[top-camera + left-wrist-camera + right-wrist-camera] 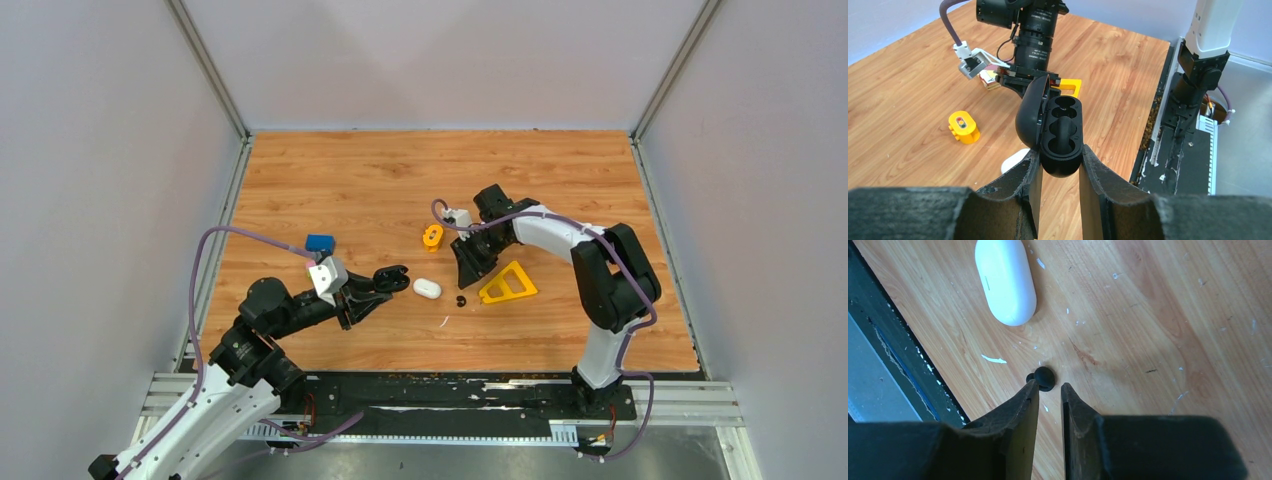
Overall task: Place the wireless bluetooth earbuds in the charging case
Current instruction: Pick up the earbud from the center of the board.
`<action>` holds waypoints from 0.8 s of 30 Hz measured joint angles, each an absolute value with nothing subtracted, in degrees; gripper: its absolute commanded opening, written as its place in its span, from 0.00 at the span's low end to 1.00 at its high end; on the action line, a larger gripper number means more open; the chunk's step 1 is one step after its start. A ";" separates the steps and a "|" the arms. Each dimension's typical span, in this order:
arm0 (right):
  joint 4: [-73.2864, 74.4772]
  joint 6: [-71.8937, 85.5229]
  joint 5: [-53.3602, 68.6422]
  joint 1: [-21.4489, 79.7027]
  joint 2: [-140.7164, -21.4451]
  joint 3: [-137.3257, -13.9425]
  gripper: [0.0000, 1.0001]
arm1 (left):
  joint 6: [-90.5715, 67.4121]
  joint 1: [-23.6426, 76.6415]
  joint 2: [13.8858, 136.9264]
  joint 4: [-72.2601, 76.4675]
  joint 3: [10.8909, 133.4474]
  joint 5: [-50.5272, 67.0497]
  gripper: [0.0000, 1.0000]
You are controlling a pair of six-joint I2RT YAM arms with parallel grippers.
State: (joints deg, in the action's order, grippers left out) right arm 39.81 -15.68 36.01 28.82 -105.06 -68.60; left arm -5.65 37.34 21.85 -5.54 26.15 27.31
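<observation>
Top external, one white case [427,288], one black case [398,272], one black earbud [461,300]

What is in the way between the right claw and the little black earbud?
Nothing visible. The right gripper hangs right by the black earbud, with nothing between them. The white case lies off to one side.

Bright even light, soft shadows, sharp.

White case [427,288] and yellow triangle [508,284] closely flank black earbud [461,300].
</observation>
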 measured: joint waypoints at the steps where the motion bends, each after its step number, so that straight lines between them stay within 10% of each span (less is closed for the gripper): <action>1: 39.88 -15.51 35.75 28.84 -105.06 -68.60 0.24 | -5.65 37.34 21.85 -5.54 26.15 27.33 0.00; 24: 40.05 -15.22 33.21 30.11 -105.03 -64.42 0.23 | -5.65 37.34 24.03 -5.52 26.13 27.97 0.00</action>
State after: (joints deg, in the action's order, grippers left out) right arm 40.05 -15.22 33.21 30.11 -105.03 -64.42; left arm -5.65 37.34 24.03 -5.52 26.13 27.97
